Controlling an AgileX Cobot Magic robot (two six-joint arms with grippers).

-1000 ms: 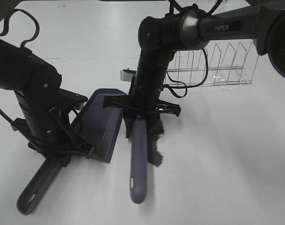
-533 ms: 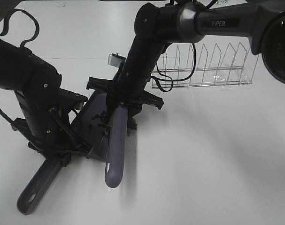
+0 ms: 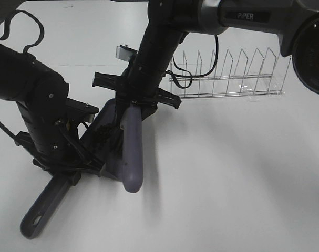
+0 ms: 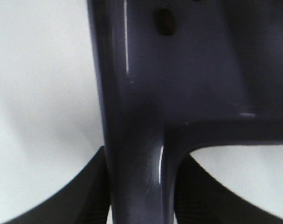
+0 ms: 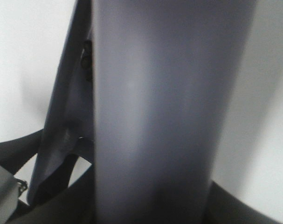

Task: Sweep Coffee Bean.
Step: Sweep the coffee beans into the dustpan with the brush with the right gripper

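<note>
Coffee bean [image 3: 103,139]: a loose cluster of small dark specks lies on the floor of the dustpan [image 3: 112,168]. The cluster is partly hidden by the brush [image 3: 132,153], which crosses in front of it. Single beans are too small to count.

Writing: the only legible marking is the lettering "PIPER" [image 3: 248,16], white on the dark upper link of the right arm [image 3: 164,47].

Claw state:
- The left claw [image 3: 70,169] is closed on the dustpan handle. In the left wrist view its dark fingers [image 4: 87,196] press on either side of the grey-violet handle. The free end of the handle points toward the near edge of the table [image 3: 233,178].
- The right claw [image 3: 134,103] is closed on the brush handle, above the dustpan. The rounded end of that handle hangs down toward the camera, and the handle fills most of the right wrist view.

Surroundings:
- A clear wire rack [image 3: 227,73] with upright dividers stands on the white table behind the right arm, well apart from the dustpan.
- The bulky left arm [image 3: 33,100] covers the left side of the dustpan, and the brush handle covers its right side.
- The brush bristles cannot be made out
</note>
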